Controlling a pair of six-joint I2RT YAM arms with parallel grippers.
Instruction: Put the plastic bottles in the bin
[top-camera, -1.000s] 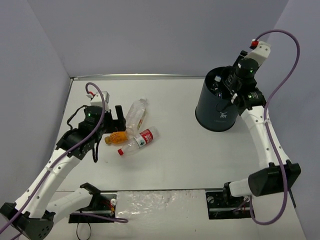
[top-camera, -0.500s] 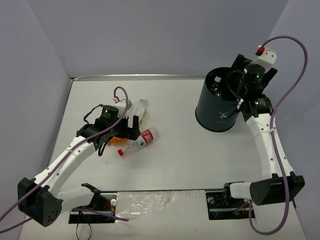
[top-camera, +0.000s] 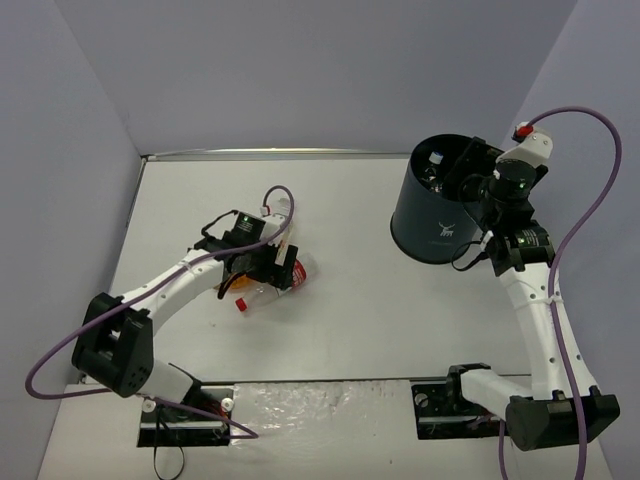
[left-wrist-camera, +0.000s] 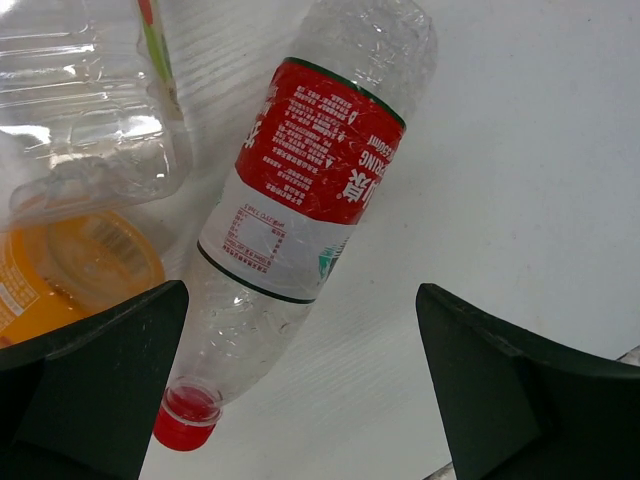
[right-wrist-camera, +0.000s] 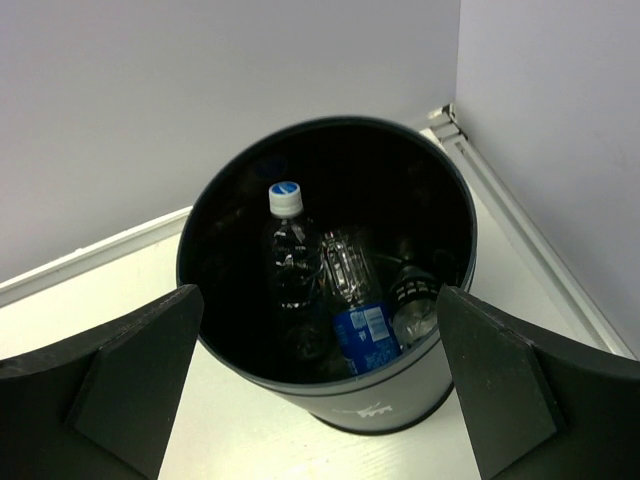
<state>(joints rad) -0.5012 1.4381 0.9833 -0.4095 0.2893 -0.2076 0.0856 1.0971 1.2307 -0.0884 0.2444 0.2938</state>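
three bottles lie on the surface (top-camera: 360, 300) at 9 o'clock: red-label bottle (left-wrist-camera: 310, 190), orange-filled bottle (left-wrist-camera: 70, 265), clear bottle (left-wrist-camera: 80, 110). my left gripper (left-wrist-camera: 300, 300) is spread, straddling the red-label bottle. bin (top-camera: 425, 225) at 2 o'clock, i count three inside; my right gripper (right-wrist-camera: 320, 295) is spread above it.

In the left wrist view the labelled bottle (left-wrist-camera: 300, 210) lies diagonally across the middle, cap at lower left. An empty bottle (left-wrist-camera: 90, 110) lies at upper left, with a filled bottle (left-wrist-camera: 70, 265) just below it.

In the top view this group lies left of centre on the table (top-camera: 360, 300), well apart from the bin (top-camera: 432, 222) at upper right.

Inside the bin, a capped bottle (right-wrist-camera: 288, 255) stands at left, a second bottle (right-wrist-camera: 358, 320) is in the middle, and a third bottle (right-wrist-camera: 413, 300) is at right.
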